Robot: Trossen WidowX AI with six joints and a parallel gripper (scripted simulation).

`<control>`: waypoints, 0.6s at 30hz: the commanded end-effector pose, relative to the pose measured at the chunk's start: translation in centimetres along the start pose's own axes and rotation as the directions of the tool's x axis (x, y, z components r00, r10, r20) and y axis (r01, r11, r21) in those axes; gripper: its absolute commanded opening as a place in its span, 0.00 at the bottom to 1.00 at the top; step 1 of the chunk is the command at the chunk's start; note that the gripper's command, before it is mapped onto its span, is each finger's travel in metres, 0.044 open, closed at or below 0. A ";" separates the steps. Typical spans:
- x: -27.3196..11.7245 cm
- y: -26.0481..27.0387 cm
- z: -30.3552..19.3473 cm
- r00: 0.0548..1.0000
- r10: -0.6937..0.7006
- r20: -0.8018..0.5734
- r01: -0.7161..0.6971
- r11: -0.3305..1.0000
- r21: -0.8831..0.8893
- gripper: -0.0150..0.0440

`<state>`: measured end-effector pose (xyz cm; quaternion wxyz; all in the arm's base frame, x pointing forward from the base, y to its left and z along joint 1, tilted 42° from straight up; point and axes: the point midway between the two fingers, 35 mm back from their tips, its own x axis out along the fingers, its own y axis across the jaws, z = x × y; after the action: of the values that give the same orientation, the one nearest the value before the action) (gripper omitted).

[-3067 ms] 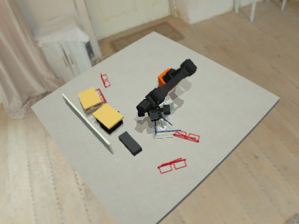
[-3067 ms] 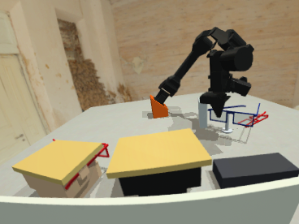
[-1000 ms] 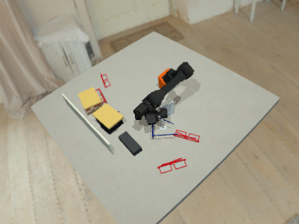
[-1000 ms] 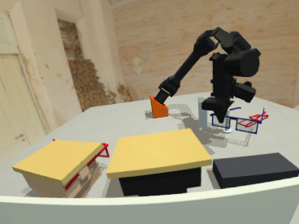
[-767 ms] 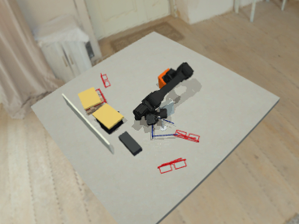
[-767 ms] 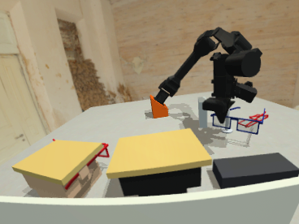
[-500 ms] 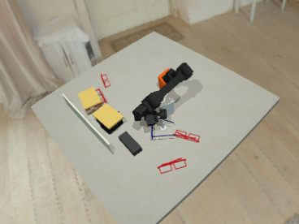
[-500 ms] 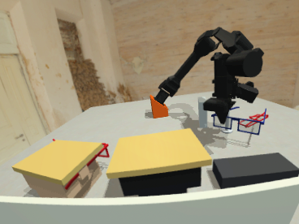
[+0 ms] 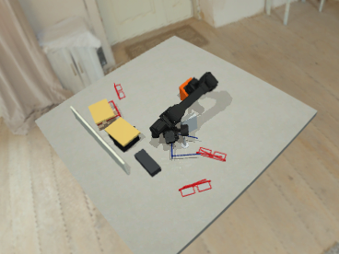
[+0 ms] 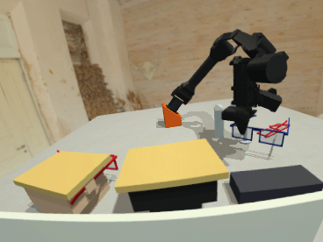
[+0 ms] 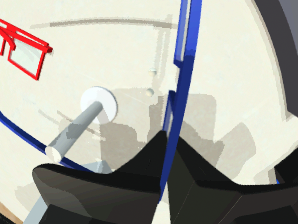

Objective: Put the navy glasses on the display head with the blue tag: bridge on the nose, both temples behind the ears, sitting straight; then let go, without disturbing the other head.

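Note:
My gripper [image 9: 171, 140] [image 10: 242, 131] [image 11: 166, 137] is shut on the navy glasses [image 10: 269, 130] [image 11: 185, 75], gripping the front frame toward one lens. The glasses hang above the table, their shadow below, lenses facing the exterior camera and temples pointing away from it. A dark head [image 10: 173, 199] under a yellow slab [image 9: 122, 131] [image 10: 171, 167] stands apart from the gripper. Beside it is a tan head [image 10: 94, 186] under another yellow slab [image 9: 102, 110] [image 10: 63, 173], with red glasses at its face. No blue tag can be made out on either head.
A dark box [image 9: 147, 163] [image 10: 276, 183] lies beside the dark head. A long pale panel [image 9: 99, 139] [image 10: 132, 228] stands in front of the heads, nearest the exterior camera. A small post on a white disc [image 11: 107, 112] and a grey-blue block [image 9: 190, 122] [image 10: 218, 122] are near the gripper. Red glasses [image 9: 211, 154] lie beyond.

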<state>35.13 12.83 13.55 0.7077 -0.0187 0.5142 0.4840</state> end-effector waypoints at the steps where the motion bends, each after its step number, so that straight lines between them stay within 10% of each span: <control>1: -0.2 0.0 0.5 1.000 -0.001 0.008 0.001 1.000 -0.001 0.25; 18: -0.2 -0.3 1.3 1.000 -0.001 0.009 0.001 1.000 -0.001 0.25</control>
<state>35.86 13.08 13.80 0.7079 -0.0187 0.5140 0.4842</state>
